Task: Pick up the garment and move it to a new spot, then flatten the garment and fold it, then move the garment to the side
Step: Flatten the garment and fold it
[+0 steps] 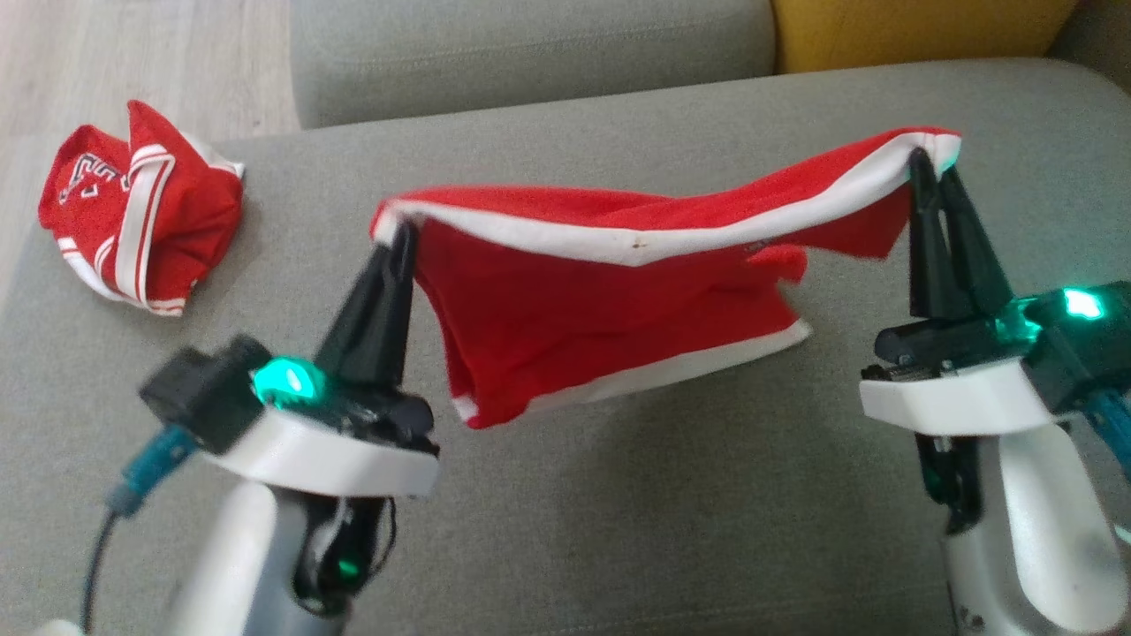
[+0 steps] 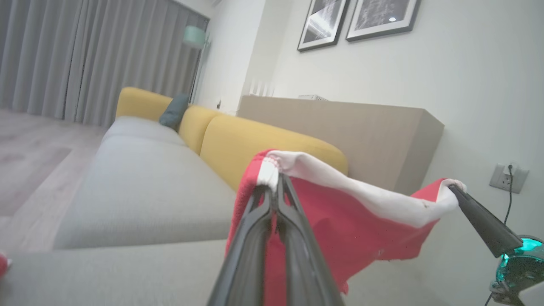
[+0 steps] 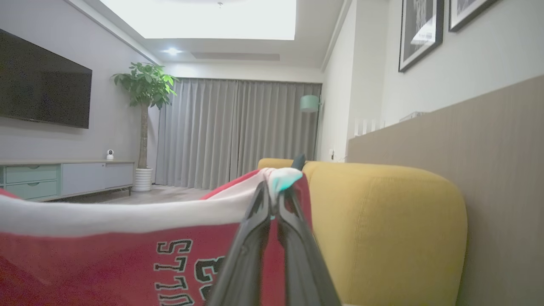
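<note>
A: While the garment (image 1: 610, 291) is pinched at both ends, which step is in hand?
B: The first, I judge: pick up and carry; it hangs over the sofa (image 1: 618, 512), seemingly clear of it, at centre; the left gripper (image 1: 402, 234) at its nine o'clock and the right gripper (image 1: 932, 168) at its two o'clock are each closed tight on its white edge.
A: What does the next move call for?
B: Likely lowering it onto bare cushion toward six o'clock, arms held apart so it lands flat; the sagging middle could bunch.
A: Counts?
B: Two grippers; two red garments, one held, the second garment (image 1: 141, 212) crumpled at ten o'clock, well apart; one sofa.
</note>
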Robot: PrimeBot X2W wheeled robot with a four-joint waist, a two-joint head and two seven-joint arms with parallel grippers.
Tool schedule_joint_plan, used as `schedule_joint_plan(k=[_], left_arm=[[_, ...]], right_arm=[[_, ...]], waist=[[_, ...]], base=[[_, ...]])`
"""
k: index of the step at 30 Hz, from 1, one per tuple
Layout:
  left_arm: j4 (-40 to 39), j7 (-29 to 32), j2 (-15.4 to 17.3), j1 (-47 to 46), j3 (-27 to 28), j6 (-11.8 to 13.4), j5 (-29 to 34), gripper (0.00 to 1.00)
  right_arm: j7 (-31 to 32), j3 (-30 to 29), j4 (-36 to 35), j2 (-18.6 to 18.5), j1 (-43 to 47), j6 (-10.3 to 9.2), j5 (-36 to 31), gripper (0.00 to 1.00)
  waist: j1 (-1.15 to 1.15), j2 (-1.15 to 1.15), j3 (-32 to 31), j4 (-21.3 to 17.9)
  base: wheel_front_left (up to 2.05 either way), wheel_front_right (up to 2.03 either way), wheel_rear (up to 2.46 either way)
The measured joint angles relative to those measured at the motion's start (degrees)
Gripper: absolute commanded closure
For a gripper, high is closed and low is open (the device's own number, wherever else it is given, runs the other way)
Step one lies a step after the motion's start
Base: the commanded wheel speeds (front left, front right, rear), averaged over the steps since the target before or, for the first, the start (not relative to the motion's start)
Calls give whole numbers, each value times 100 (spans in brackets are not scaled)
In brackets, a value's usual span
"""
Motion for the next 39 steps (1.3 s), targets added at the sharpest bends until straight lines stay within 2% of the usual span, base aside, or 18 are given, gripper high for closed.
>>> schedule_joint_plan(k=[6, 10, 14, 20, 24, 28, 33, 39], left_arm=[[-698, 553, 243, -494, 37, -1, 23, 100], [-659, 1007, 412, -1080, 160, -1, -196, 100], [103, 1373, 602, -1967, 187, -1, -341, 100], [1588, 1492, 791, -3954, 110, -2, -214, 100], [2428, 1055, 791, -5310, 42, -45, 46, 100], [3094, 467, 715, -6207, 59, -47, 80, 100], [3850, 77, 644, -6243, -68, -45, -142, 100], [4142, -151, 543, -5100, -227, -44, -962, 100]], right_arm=[[394, -12, -716, 0, 34, 0, -103, 100], [737, -60, -673, -4, -175, 0, -35, 100], [891, -35, -89, -111, -995, 0, 131, 100], [699, -73, 1330, -166, -3007, 0, 137, 100], [290, -360, 2149, -133, -4290, 1, -19, 100], [44, -519, 2671, -126, -5049, 1, -44, 100], [-18, -29, 2970, -123, -4943, 1, 394, 100], [-16, 193, 2446, -98, -3565, 1, 747, 100]], waist=[[0, 0, -26, -2], [0, 0, 142, -1], [0, 0, 447, -1], [1, 0, 1087, -53], [2, 0, 1530, -138], [2, 0, 1931, -246], [2, 0, 2365, -345], [2, -1, 2657, -360]], base=[[0, 0, 0], [0, 0, 0], [0, 0, 0], [0, 0, 0], [0, 0, 0], [0, 0, 0], [0, 0, 0], [0, 0, 0]])
